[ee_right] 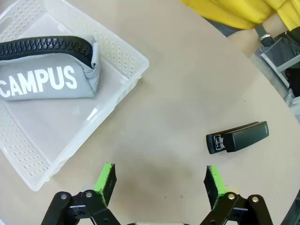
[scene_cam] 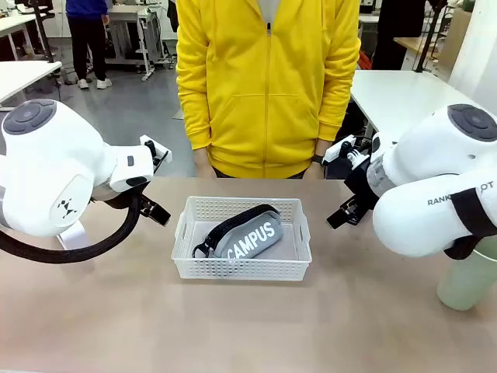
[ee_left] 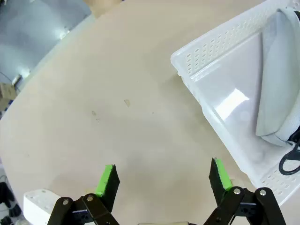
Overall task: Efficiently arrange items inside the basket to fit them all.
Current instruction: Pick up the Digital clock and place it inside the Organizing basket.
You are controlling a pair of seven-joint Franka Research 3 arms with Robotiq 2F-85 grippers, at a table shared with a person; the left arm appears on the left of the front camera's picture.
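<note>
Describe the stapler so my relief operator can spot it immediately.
Start at the white basket holding the grey CAMPUS pouch. In the right wrist view, the stapler lies apart from it on bare table, just beyond the right fingers. It is the small black bar with a metal end.

You can read "CAMPUS" in white letters on the grey pouch [scene_cam: 247, 239], and "RANK" on the right arm [scene_cam: 439, 203].
</note>
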